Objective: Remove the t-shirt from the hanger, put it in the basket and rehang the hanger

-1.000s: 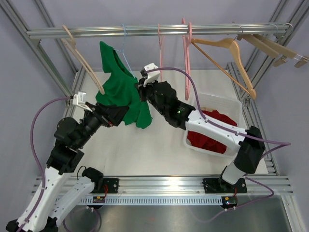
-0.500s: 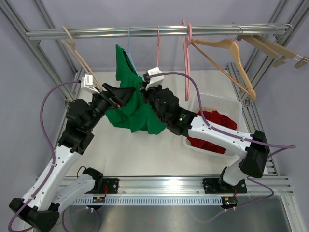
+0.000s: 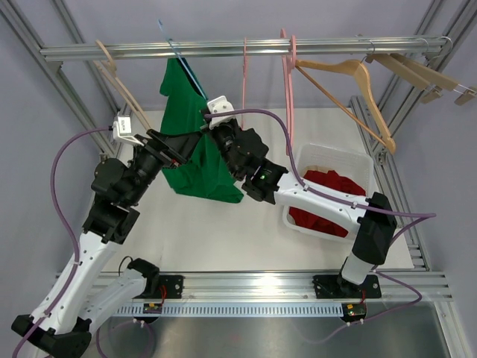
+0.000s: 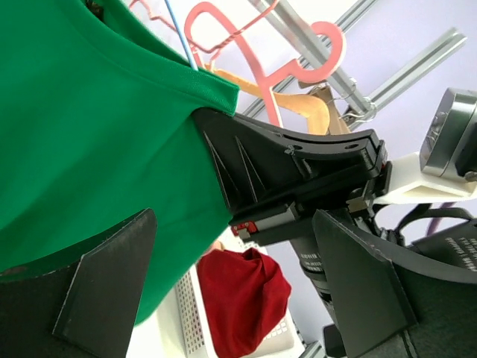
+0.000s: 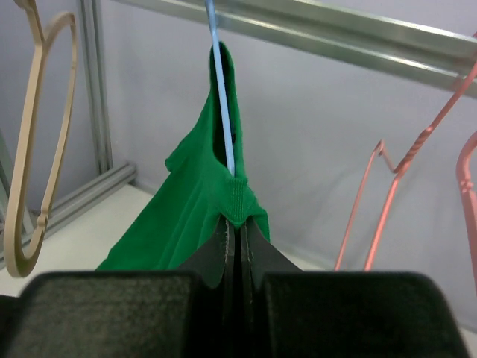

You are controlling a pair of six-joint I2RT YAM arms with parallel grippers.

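Wood comes first on the far left: a bare wooden hanger (image 3: pixel 123 93) hooked on the aluminium rail (image 3: pixel 335 43) and slanting down toward the table (image 3: pixel 223 231). Just right of it the left arm reaches up and in, and the left gripper (image 3: pixel 177 149) has its fingers (image 4: pixel 112 291) spread wide. The wrist view shows the side edge of the shirt hanging into the gap beside one finger, with nothing pinched between them.

Next is the green t-shirt (image 3: pixel 195 160). It is on the blue hanger (image 5: pixel 221 97), whose hook is over the rail. The cloth is bunched high on one side and drapes down between the two arms, its lower hem hanging above the table.

Hard against the shirt's right side is the right gripper (image 5: pixel 238 227). Its fingers are pressed together with only a sliver between them, and a small fold of the green ribbed edge is nipped at their tips, directly under the blue wire.

Further right along the rail hang thin pink hangers (image 3: pixel 288 89), all bare, then several wooden hangers (image 3: pixel 350 86) at the far end. Below those, on the table's right side, sits a white basket (image 3: pixel 337 150) with a red garment (image 3: pixel 320 201) heaped inside
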